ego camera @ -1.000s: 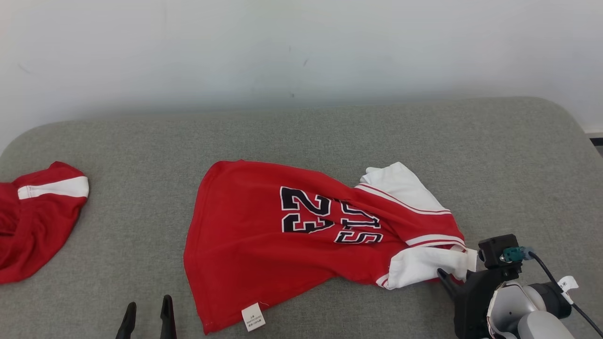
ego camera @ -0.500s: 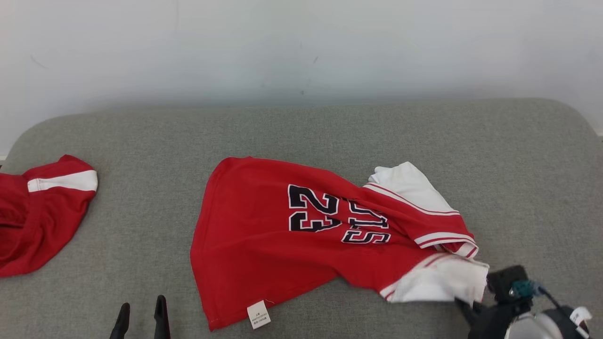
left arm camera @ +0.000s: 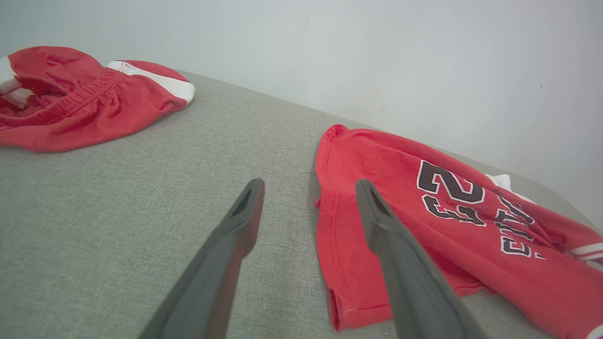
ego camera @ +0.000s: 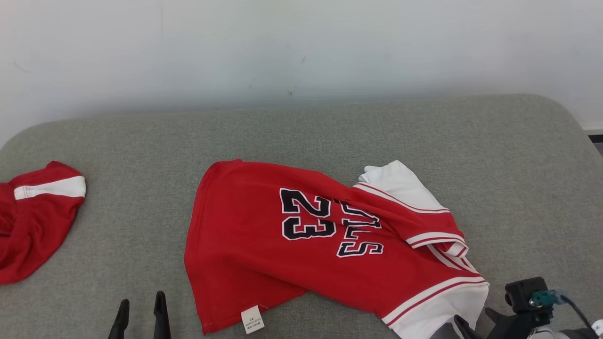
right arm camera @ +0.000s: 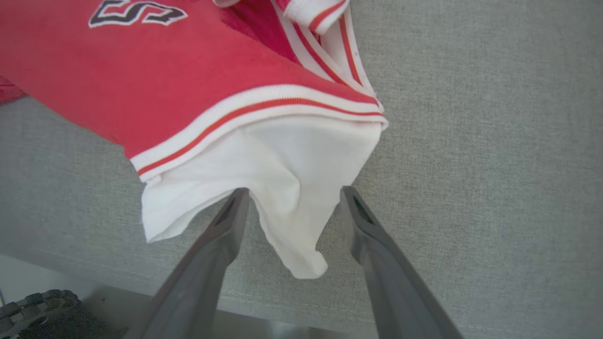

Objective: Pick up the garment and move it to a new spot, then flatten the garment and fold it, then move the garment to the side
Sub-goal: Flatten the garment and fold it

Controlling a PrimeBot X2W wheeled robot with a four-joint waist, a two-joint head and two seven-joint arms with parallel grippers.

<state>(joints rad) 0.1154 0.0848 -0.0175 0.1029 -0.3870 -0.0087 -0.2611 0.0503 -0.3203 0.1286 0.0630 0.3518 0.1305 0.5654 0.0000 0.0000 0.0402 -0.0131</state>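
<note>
Right gripper [right arm camera: 293,189]: unclenched, astride white sleeve [right arm camera: 292,160] of jersey [ego camera: 264,245]. Left gripper [left arm camera: 309,182]: unclenched, near hem [left arm camera: 330,221].

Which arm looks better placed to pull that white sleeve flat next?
Right, probably: the right gripper, open, straddles the sleeve tip, while the left gripper sits at the jersey's opposite end.

dark number 23 [ego camera: 308,219] with white outline on the red shirt [ego camera: 254,268], sideways seen from the robot's side, dark letters [ego camera: 360,240] next to it, last one an S, others lost in folds, white tag [ego camera: 252,319] at the hem, print too small to read
</note>
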